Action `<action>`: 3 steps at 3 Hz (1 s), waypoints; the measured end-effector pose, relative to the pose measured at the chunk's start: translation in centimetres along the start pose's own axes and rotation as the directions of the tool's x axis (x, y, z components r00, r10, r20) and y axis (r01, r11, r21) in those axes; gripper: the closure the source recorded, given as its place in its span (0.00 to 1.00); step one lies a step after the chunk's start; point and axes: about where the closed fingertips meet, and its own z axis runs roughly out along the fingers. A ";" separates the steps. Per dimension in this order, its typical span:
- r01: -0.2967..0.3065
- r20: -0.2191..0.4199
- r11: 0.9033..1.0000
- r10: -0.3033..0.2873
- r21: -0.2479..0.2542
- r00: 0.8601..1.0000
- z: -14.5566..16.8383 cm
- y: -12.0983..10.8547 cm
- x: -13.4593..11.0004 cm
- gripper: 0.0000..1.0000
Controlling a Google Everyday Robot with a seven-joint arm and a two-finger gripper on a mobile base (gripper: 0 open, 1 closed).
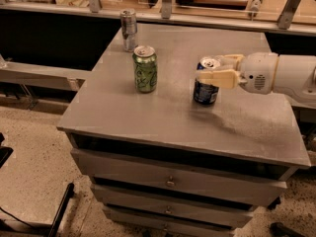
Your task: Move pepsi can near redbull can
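Observation:
The pepsi can [205, 89] is dark blue with a silver top and is upright, with the grey cabinet top [163, 112] beneath it, right of centre. My gripper [216, 68] reaches in from the right on a white arm. Its cream fingers [217, 77] close on the can's upper part, one in front and one behind. The redbull can [129, 28], slim and silver-grey, stands at the far left corner of the top, well apart from the pepsi can. I cannot tell whether the pepsi can's base rests on the surface or hangs just above it.
A green can [145, 69] stands upright between the two cans, left of the pepsi can. The cabinet has drawers [170, 181] below. A shelf with a metal railing [163, 4] runs behind. The cabinet top drops off at left and front.

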 end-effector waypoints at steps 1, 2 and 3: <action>0.001 0.000 1.000 -0.001 -0.005 1.000 0.2 0.1 -0.1 0.88; 0.005 0.018 1.000 -0.005 0.009 1.000 0.2 0.1 -0.3 1.00; -0.001 0.068 1.000 -0.001 0.026 0.998 0.5 -1.3 -1.1 1.00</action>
